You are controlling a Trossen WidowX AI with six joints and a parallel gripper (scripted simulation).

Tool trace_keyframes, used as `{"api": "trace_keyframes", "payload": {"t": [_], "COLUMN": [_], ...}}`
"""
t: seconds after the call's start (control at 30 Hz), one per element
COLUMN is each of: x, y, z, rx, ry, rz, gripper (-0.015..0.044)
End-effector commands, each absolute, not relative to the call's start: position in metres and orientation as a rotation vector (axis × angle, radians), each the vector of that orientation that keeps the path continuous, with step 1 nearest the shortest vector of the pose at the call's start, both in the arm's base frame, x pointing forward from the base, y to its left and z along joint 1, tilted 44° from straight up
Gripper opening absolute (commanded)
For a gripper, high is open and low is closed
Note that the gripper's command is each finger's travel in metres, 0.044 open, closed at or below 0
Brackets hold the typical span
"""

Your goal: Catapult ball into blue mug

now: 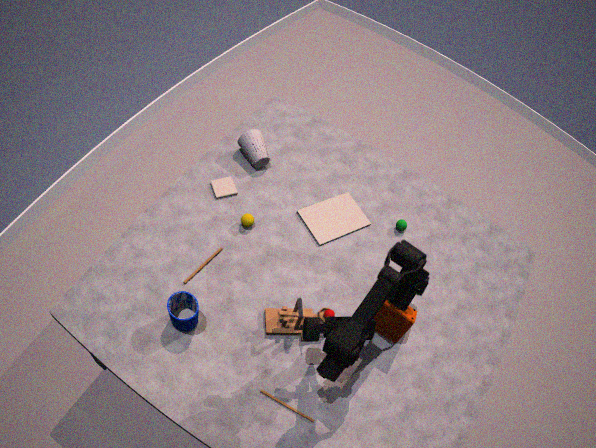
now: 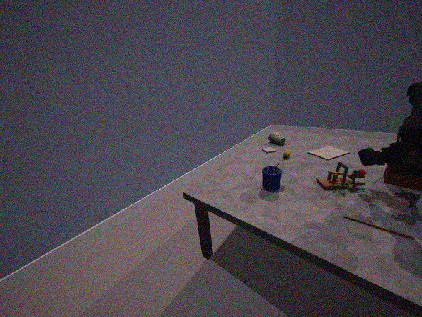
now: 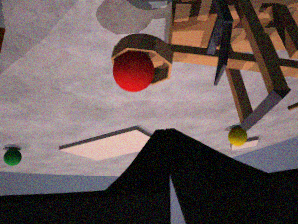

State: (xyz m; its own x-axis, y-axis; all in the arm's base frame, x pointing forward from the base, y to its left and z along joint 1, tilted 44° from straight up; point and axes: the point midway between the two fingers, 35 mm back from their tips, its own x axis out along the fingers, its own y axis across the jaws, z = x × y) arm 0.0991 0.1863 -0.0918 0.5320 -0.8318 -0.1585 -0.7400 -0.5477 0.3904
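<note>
gripper point(image 3: 170, 163) fills the bottom of the wrist view, its two dark fingers pressed together with only a thin slit between them and nothing held. just above the fingertips in that view, the red ball point(image 3: 133, 71) sits in the wooden cup at the end of the catapult point(image 3: 220, 26) arm, so loading looks done. in the top view the catapult's flat base point(image 1: 276, 320) lies left of the arm's orange base point(image 1: 395, 322), with the ball at its right end and the frame pointing left, roughly toward the blue mug point(image 1: 183, 311) standing upright at the lower left of the table.

judged from this, the step in hand is aiming or firing: the closed fingers hover close behind the loaded cup. the next move calls for a check that the frame lines up with the mug, then a press or release at the throwing arm without knocking the ball off.

farther back lie a yellow ball point(image 1: 247, 219), a green ball point(image 1: 401, 225), a pale board point(image 1: 334, 218) and a tipped white cup point(image 1: 254, 148).
</note>
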Motion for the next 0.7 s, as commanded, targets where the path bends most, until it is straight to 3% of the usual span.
{"api": "trace_keyframes", "payload": {"t": [0.0,0.67], "x": [0.099,0.103], "y": [0.182,0.163], "z": [-0.092,-0.118], "rx": [2.484,2.485], "ry": [-1.303,-1.303], "rz": [-0.465,-0.465], "gripper": [0.0,0.0]}}
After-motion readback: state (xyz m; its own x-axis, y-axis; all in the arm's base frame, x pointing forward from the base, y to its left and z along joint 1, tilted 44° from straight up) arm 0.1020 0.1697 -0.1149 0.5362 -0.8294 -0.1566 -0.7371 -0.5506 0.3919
